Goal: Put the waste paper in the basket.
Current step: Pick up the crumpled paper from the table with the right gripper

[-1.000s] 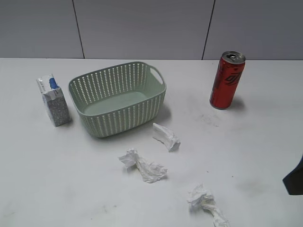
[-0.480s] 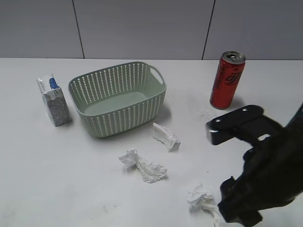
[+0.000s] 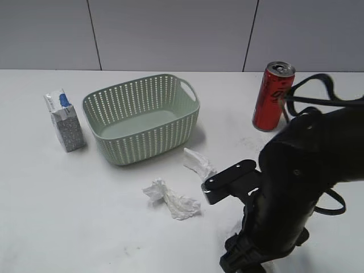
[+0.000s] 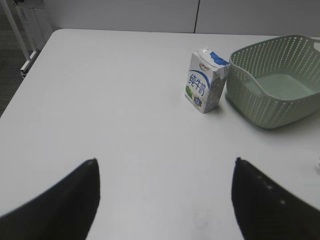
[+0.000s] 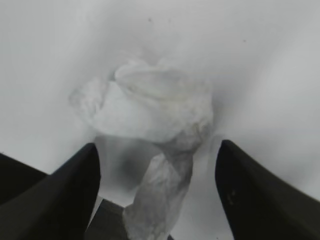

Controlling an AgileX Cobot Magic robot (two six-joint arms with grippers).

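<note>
Exterior view: one pale green perforated plastic basket [image 3: 142, 118] with cut-out handles sits upper centre-left on the white table [image 3: 68, 216], nothing visible inside it. One small blue-and-white milk carton [image 3: 63, 120] stands just left of the basket, apart from it. One red drink can [image 3: 273, 96] stands upright at upper right.

Crumpled white paper, count by view: two wads show in the exterior view. One wad [image 3: 199, 163] lies just below the basket's lower right corner, not touching it. A second, longer wad [image 3: 172, 200] lies lower, near frame centre. Right wrist view shows one wad [image 5: 150, 112] filling mid-frame with a twisted tail running to the bottom edge; in the exterior view that spot is hidden behind the arm.

Right arm [image 3: 296, 182], black, bulks across the lower right of the exterior view, wrist tipped down to the table. Right gripper [image 5: 157, 165]: the two dark fingers [image 5: 55, 192] stand wide apart at lower left and lower right of the wrist frame, the wad between them; contact cannot be told.

Left gripper [image 4: 165, 200]: fingers wide apart at the bottom corners of the left wrist view, holding nothing, above bare table. Carton and basket sit upper right in that frame.
</note>
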